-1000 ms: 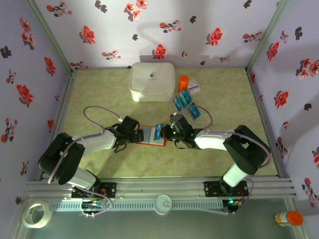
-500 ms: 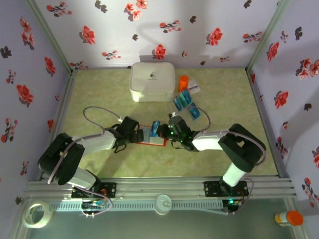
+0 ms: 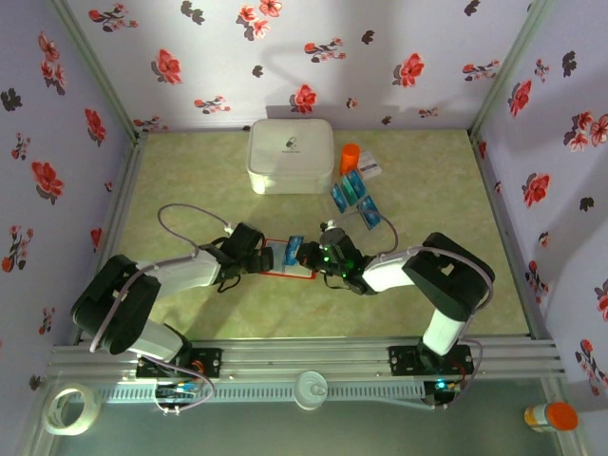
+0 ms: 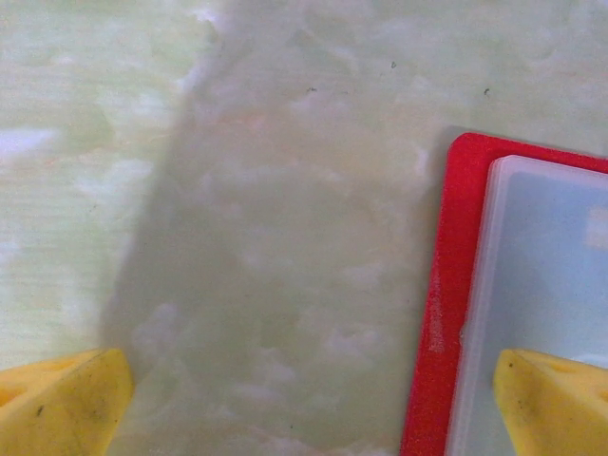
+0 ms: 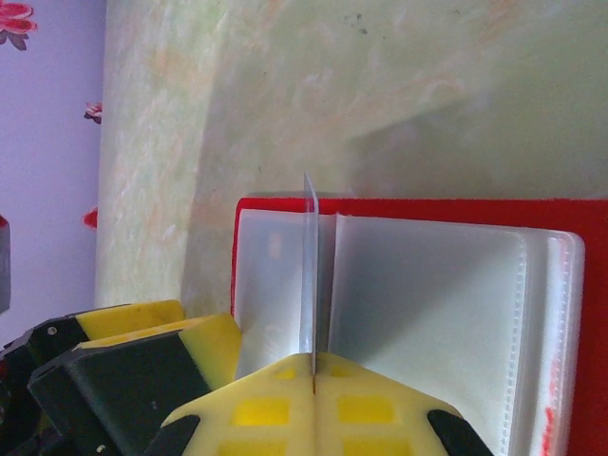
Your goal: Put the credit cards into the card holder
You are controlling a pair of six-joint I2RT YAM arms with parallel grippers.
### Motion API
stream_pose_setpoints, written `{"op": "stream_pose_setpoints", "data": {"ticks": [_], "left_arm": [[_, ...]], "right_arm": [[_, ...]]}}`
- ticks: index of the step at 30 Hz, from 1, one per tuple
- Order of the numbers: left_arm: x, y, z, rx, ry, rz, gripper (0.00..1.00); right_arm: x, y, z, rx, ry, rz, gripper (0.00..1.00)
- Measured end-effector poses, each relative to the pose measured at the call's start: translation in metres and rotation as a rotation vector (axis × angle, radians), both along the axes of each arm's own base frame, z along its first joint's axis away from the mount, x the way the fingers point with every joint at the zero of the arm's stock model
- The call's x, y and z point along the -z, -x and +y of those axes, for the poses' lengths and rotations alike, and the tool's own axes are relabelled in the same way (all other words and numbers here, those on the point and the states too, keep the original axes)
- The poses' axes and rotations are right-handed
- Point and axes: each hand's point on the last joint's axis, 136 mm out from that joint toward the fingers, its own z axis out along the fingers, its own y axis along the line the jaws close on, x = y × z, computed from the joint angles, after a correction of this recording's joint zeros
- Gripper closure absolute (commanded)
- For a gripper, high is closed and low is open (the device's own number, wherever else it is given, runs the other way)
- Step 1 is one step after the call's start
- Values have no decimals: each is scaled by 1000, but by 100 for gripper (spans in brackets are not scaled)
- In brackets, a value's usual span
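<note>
The fingers (image 5: 247, 413) of our right gripper (image 5: 313, 380) are pressed together on one credit card (image 5: 309, 275), pinching it by its near end, so the free end can enter a pocket first. The card stands on its thin edge (in the right wrist view it is a mere line), and its long axis seems to run away from the fingers, over the pale inside of the open card holder (image 5: 427, 207). The left gripper (image 4: 304, 408) is spread wide, one finger (image 4: 556, 399) over the holder's edge, we think to hold it flat. The holder lies on the table (image 3: 190, 180) between both arms; the other cards (image 3: 356, 195) lie beyond, near a white box (image 3: 290, 155)
</note>
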Motion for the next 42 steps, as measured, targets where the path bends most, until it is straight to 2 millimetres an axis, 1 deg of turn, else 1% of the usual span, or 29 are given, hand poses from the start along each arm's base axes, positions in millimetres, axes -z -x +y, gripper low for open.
{"op": "stream_pose_setpoints", "data": {"ticks": [5, 21, 32, 42], "left_arm": [[0, 0, 0, -2, 3, -2, 0], [0, 0, 0, -2, 6, -6, 0], [0, 0, 0, -2, 6, -6, 0], [0, 0, 0, -2, 7, -7, 0]], "right_arm": [[3, 3, 2, 3, -9, 5, 100], [3, 5, 4, 26, -26, 22, 100], [13, 10, 0, 31, 6, 59, 100], [17, 12, 0, 32, 16, 89, 100]]}}
